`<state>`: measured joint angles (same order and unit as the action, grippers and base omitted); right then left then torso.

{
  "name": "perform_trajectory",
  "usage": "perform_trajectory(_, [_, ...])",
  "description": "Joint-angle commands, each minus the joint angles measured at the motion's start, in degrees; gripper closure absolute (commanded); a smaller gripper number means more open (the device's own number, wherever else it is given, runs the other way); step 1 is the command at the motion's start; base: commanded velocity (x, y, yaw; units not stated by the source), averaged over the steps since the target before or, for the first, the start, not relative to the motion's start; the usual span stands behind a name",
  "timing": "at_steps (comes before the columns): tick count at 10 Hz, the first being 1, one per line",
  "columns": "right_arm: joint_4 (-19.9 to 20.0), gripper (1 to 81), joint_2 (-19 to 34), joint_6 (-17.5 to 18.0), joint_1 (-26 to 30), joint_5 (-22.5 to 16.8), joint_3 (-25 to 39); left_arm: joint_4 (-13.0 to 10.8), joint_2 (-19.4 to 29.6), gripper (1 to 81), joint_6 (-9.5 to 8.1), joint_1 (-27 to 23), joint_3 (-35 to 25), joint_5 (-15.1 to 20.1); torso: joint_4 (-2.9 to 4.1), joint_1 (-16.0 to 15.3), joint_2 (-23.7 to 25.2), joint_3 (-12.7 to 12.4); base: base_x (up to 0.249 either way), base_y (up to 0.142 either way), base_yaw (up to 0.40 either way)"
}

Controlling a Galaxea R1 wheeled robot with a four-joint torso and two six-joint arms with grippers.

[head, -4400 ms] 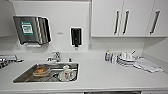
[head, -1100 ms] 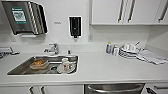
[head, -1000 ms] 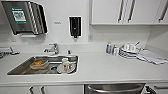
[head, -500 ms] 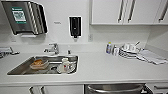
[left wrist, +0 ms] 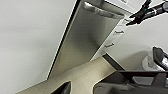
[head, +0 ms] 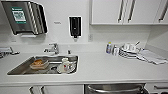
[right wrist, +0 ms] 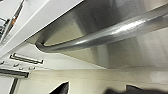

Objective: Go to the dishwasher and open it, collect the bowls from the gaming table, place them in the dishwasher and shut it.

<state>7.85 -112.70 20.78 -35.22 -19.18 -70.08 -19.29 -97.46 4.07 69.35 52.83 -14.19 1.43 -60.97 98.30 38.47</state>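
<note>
Dishwasher (head: 115, 88): brushed steel front, curved bar handle, under white counter (head: 100, 67), near right of sink; door closed.
Handle (right wrist: 105, 35): round polished steel tube, bent at end, large and close in right wrist view.
Left wrist view: full steel door (left wrist: 82, 42), flanked by white cabinet fronts, pale floor.
Sink (head: 43, 65): stainless, holds dishes.
Towel dispenser (head: 23, 16): green label, text unreadable.
Soap dispenser (head: 75, 26): black.
Stacked plates (head: 128, 51): far right.
Jaw state, both grippers: open.

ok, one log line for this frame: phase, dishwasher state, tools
phase: at dishwasher | door: shut | bar handle: close before right wrist camera, not gripped | tools: both open
</note>
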Motion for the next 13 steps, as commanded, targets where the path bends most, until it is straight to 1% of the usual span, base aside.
perform_trajectory(1, [0.06, 1.0, -1.32, 5.23, 10.90, -4.29, -2.41, -1.02, 3.85, 1.0, -0.20, -4.88, -3.09, 2.06, 0.00, 0.00, 0.00, 0.00, 0.000, 0.000, 0.000])
perform_trajectory(2, [0.06, 1.0, -2.73, 7.16, 12.66, -5.17, -3.29, -0.93, 3.67, 1.0, -0.20, -4.79, -3.00, 2.15, 0.00, 0.00, 0.00, 0.00, 0.000, 0.000, 0.000])
perform_trajectory(3, [-0.20, 1.0, -3.95, 10.22, 14.24, -5.69, -4.00, -1.02, 3.50, 1.0, -0.20, -4.80, -3.00, 2.15, 0.00, 0.00, 0.00, 0.00, 0.000, 0.000, 0.000])
perform_trajectory(5, [-0.29, 1.0, -5.54, 15.14, 16.70, -8.50, -5.40, -0.93, 2.97, 1.0, -0.20, -4.88, -2.73, 2.15, 0.00, 0.00, 0.00, 0.00, 0.000, 0.000, 0.000])
perform_trajectory(7, [-0.99, 1.0, -6.33, 21.31, 17.15, -10.88, -8.30, -0.93, 2.53, 1.0, -0.20, -4.88, -2.56, 2.15, 0.00, 0.00, 0.00, 0.02, 0.000, 0.000, 0.000])
perform_trajectory(8, [-2.12, 1.0, -6.77, 25.40, 17.06, -12.36, -10.14, -0.93, 2.35, 1.0, -0.20, -4.88, -2.38, 2.15, 0.00, 0.00, 0.00, 0.02, 0.000, 0.000, 0.000])
perform_trajectory(10, [-5.21, 1.0, -7.30, 33.09, 17.15, -15.36, -11.12, -0.84, 2.27, 1.0, -0.20, -4.88, -2.21, 2.15, 0.00, 0.00, 0.00, 0.02, 0.000, 0.000, 0.000])
perform_trajectory(11, [-7.31, 1.0, -7.74, 36.06, 17.32, -16.94, -11.12, -0.93, 2.27, 1.0, -0.12, -4.80, -2.12, 2.15, 0.00, 0.00, 0.00, 0.02, 0.000, 0.000, 0.000])
perform_trajectory(12, [-8.55, 1.0, -8.35, 38.09, 17.41, -17.38, -11.12, -0.93, 2.18, 1.0, -0.12, -4.79, -2.12, 2.15, 0.00, 0.00, 0.00, 0.02, 0.000, 0.000, 0.000])
perform_trajectory(13, [-8.90, 1.0, -9.23, 39.67, 17.32, -17.39, -11.55, -0.84, 2.09, 1.0, -0.12, -4.79, -1.60, 2.15, 0.00, 0.00, 0.00, 0.02, 0.000, 0.000, 0.000])
